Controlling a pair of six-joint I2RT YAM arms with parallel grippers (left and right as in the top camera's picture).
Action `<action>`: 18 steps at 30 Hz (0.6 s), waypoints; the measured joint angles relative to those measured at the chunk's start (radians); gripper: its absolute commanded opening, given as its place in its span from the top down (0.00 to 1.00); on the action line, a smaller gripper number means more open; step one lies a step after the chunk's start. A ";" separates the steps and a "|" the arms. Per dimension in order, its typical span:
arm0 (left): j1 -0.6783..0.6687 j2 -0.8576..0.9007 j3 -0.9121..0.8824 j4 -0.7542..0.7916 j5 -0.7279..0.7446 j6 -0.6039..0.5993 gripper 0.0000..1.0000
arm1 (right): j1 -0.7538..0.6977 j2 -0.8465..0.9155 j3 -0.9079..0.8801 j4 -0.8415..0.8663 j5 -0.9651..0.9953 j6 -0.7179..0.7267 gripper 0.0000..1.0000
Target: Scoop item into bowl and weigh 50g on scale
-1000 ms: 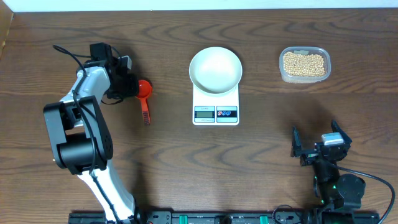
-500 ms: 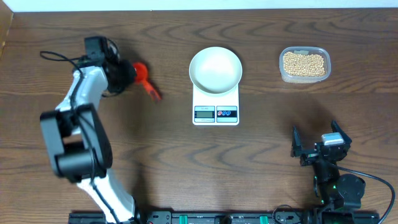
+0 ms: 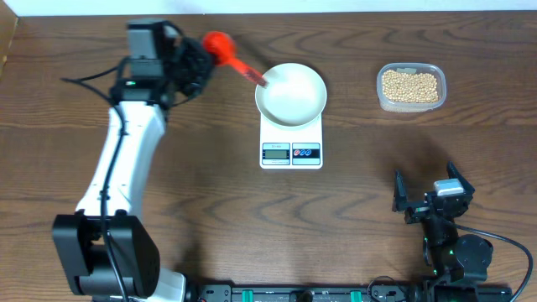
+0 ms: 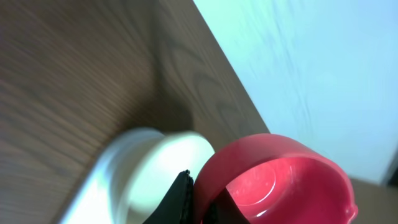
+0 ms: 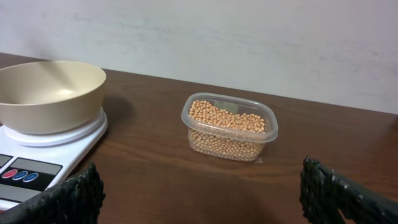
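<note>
The white bowl [image 3: 290, 94] sits empty on the white scale [image 3: 290, 153] at mid-table. The beans [image 3: 410, 85] fill a clear tub at the back right. My left gripper [image 3: 197, 59] is shut on a red scoop [image 3: 220, 42] and holds it in the air just left of the bowl, its handle reaching over the bowl's rim. In the left wrist view the scoop's cup [image 4: 280, 180] is empty, with the blurred bowl [image 4: 155, 162] beyond. My right gripper [image 3: 428, 197] is open and empty near the front right. Its view shows the bowl [image 5: 50, 93], scale [image 5: 37, 162] and beans [image 5: 229, 127].
The clear plastic tub [image 5: 268, 134] stands on the brown wooden table [image 3: 210, 210], right of the scale. A pale wall runs behind the table's far edge [image 3: 336, 8]. My left arm stretches along the table's left side.
My left gripper has lifted the red scoop off the table at the left and carried it back and right to the bowl's edge. The right arm has not moved.
</note>
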 measured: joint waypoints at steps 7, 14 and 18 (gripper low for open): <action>-0.154 0.000 0.000 0.074 0.004 -0.025 0.93 | 0.000 0.000 0.000 0.085 -0.023 0.000 0.01; -0.245 0.001 0.000 0.121 0.003 -0.032 0.93 | 0.000 0.002 0.000 0.331 -0.262 0.052 0.01; -0.283 0.001 0.000 0.191 -0.016 -0.039 0.93 | 0.000 0.047 0.016 0.344 -0.340 0.088 0.01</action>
